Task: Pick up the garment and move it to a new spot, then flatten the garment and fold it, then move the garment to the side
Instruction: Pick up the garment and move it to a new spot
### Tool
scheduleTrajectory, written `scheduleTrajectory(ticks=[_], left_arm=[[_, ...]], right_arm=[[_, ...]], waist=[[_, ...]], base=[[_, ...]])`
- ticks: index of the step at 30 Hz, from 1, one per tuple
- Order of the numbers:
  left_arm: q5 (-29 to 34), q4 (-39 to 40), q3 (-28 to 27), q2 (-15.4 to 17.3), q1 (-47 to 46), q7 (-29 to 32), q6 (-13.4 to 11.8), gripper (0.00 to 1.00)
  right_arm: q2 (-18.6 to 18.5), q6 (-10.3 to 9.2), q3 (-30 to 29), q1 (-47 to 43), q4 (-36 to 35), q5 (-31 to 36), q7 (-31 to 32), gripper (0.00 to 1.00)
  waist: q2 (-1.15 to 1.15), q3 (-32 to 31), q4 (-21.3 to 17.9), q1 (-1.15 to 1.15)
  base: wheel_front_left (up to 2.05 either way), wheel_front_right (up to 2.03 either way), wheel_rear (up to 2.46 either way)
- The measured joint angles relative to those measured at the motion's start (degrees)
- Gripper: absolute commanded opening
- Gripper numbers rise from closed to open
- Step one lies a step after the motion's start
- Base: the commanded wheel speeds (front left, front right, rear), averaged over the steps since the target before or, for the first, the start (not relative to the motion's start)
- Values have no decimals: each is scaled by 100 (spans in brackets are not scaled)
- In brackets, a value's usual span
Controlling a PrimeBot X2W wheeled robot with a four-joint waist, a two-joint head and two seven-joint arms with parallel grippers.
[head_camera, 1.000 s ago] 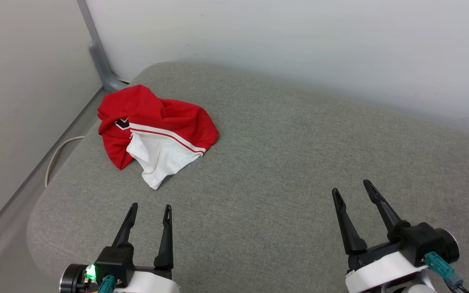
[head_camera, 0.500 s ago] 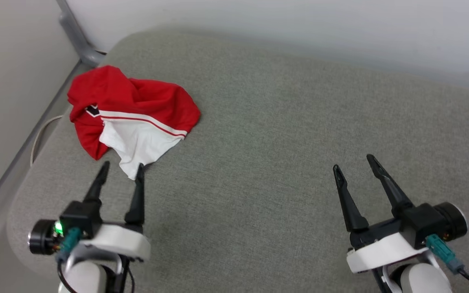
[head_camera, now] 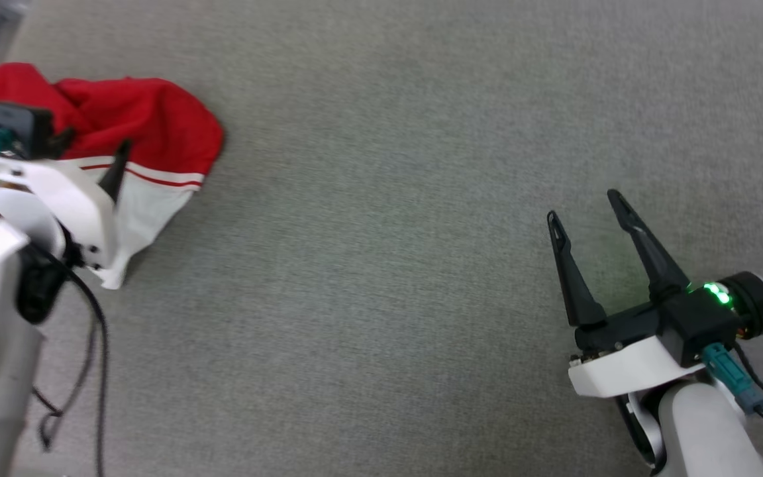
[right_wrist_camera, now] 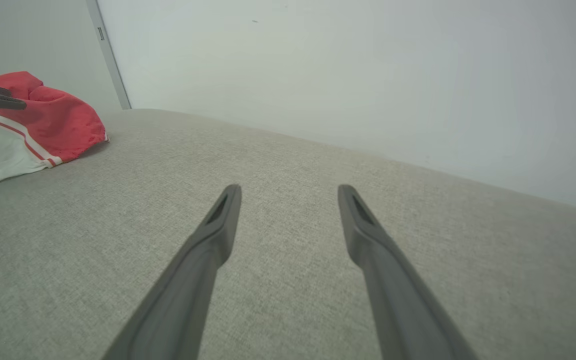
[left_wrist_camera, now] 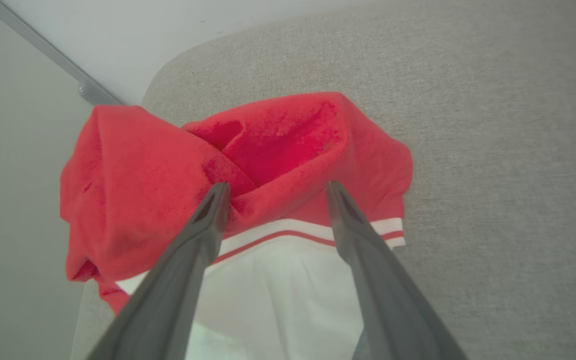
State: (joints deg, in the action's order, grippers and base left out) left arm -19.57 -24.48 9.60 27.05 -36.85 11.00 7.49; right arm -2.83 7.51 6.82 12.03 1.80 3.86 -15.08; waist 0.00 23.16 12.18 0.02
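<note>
The garment (head_camera: 156, 126), a crumpled red jersey with a white panel and red-and-white striped trim, lies bunched at the far left of the grey cushion (head_camera: 381, 265). My left gripper (head_camera: 98, 139) is open and reaches over it. In the left wrist view the garment (left_wrist_camera: 278, 145) sits under and between the fingertips of the left gripper (left_wrist_camera: 275, 186), just beyond the striped trim. My right gripper (head_camera: 583, 205) is open over bare cushion at the lower right, far from the garment. In the right wrist view the right gripper (right_wrist_camera: 289, 189) holds nothing, and the garment (right_wrist_camera: 53, 117) lies far left.
A grey metal post (head_camera: 0, 26) stands at the cushion's far left corner, against a pale wall (right_wrist_camera: 368, 75). The left arm's black cable (head_camera: 93, 344) hangs at the lower left. The cushion's rounded edge (left_wrist_camera: 168, 75) runs just behind the garment.
The head camera has tilted down and moved closer. My left gripper has gone forward from in front of the garment to over it, still open. The right gripper stays open but has moved lower.
</note>
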Motion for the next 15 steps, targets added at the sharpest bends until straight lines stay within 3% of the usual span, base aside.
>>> scheduleTrajectory(ticks=[7,12,15], left_arm=[[-1160,-313,759,1003,-609,1328,1,100],[-1527,-560,1054,1377,-817,1652,1,100],[-1720,-786,1214,1414,-942,1708,0,100]], right_arm=[[-2,0,-32,128,-123,23,0,100],[-3,0,-41,216,-171,42,0,100],[-3,0,-57,233,-186,69,0,100]], waist=[[0,502,-358,0],[0,780,-528,0],[0,911,-611,-1]], base=[[0,0,0],[0,0,0],[0,0,0]])
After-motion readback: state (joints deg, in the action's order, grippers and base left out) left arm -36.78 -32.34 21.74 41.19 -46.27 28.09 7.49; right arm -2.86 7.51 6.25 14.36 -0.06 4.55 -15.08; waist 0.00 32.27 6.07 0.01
